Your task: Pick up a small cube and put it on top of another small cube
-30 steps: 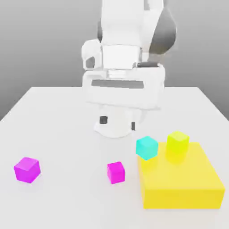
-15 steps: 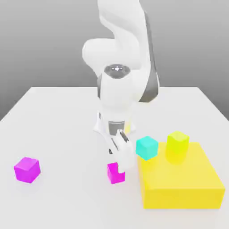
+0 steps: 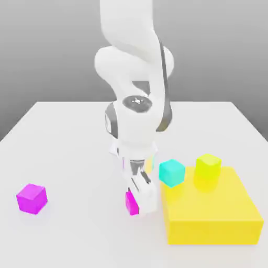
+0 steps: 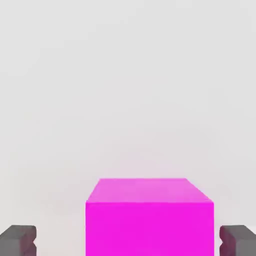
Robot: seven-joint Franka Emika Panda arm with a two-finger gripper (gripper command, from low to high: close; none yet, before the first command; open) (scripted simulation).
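Observation:
The small cube [image 3: 130, 203] is hot pink and rests on the white table [image 3: 68, 152], just to the exterior view's left of a big yellow block. My gripper [image 3: 137, 202] has come down over it, and its white fingers [image 3: 145, 194] hide much of the cube. In the hand view the small cube [image 4: 149, 220] stands between the two dark fingertips [image 4: 19, 240], with a gap on each side. The gripper [image 4: 129, 241] is open and straddles the cube without touching it.
A large flat yellow block [image 3: 214, 220] lies at the exterior view's right, with a yellow-green cube [image 3: 208, 167] on top and a cyan cube [image 3: 171, 173] at its far left corner. A larger, more purple magenta cube [image 3: 31, 198] sits far to the left.
The arm swung down from a raised pose and lowered the gripper over the hot-pink cube. The fingers now flank it. No cube has moved.

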